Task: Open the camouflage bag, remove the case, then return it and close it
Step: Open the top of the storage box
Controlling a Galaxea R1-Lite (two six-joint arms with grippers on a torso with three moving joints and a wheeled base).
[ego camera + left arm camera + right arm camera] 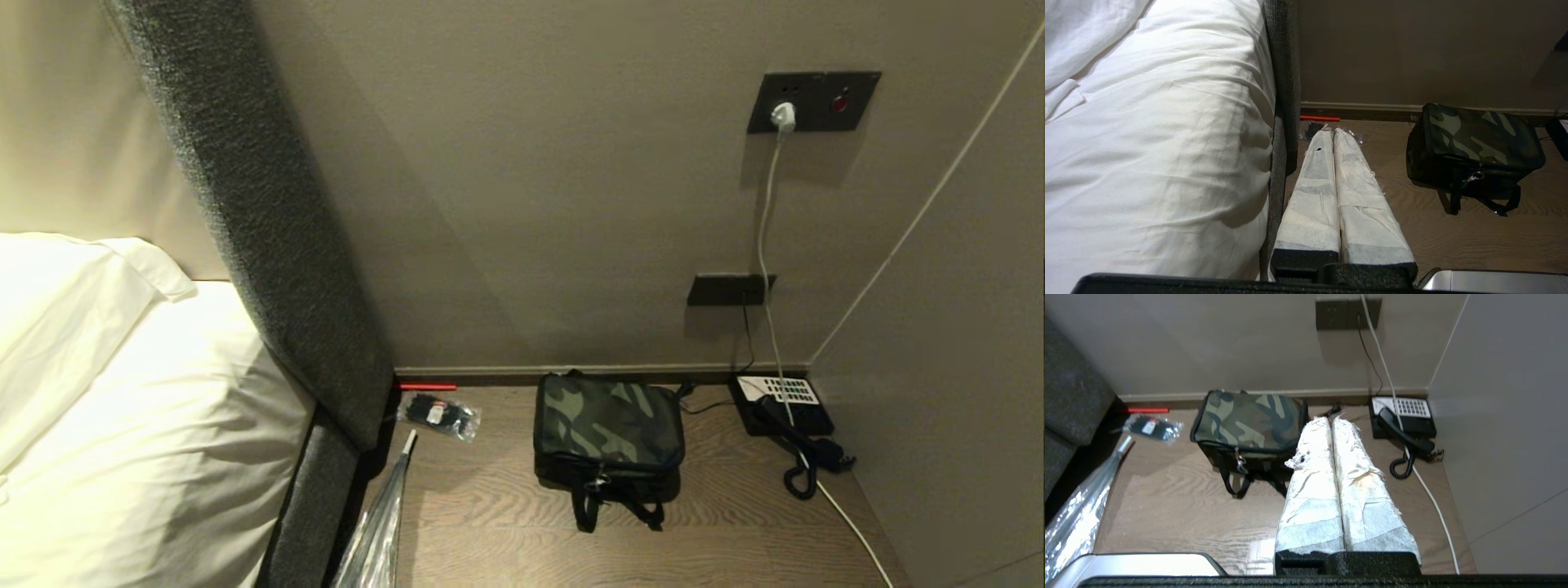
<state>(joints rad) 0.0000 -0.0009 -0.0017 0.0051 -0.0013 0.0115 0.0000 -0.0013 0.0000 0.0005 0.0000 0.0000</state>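
Camouflage bag (608, 425): zipped, on floor (490, 506) against wall, long axis across. Right gripper (1333, 422) clenched, empty, just beside it, nearer; left gripper (1333, 134) clenched, empty, farther off.

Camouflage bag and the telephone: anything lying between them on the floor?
In the head view, only a thin black cable crosses the bare wood between the camouflage bag and the telephone; the right wrist view shows that cable's end there too.
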